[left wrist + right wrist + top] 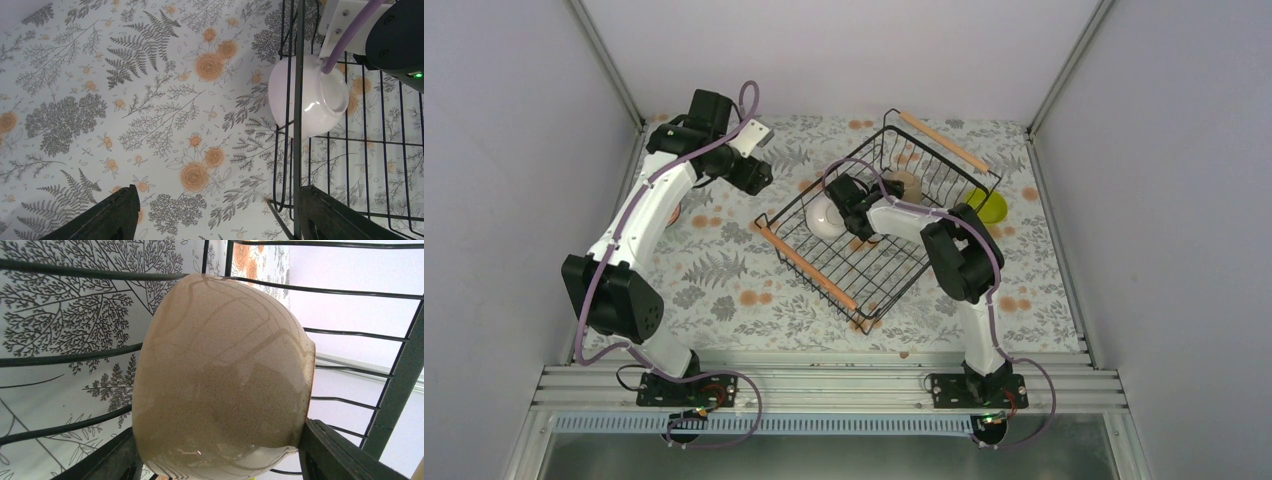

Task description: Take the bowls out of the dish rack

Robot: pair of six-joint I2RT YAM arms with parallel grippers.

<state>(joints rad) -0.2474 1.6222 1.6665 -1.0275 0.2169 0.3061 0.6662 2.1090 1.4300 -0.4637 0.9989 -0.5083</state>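
Two arms out from near edge. Left gripper (pixel 218 194) fingers apart, empty, hovering over table (pixel 100 100) beside dish rack (pixel 810 266). Right gripper (pixel 218 440) inside rack, fingers closed on bowl — tan bowl (pixel 225 375) dead ahead at 12 o'clock, filling gap. White bowl (pixel 826 216) at rack's 9 o'clock; yellow-green bowl (pixel 991 207) outside, at 3 o'clock. Step, likely: gripping tan bowl. Next calls for lift clear of wires.
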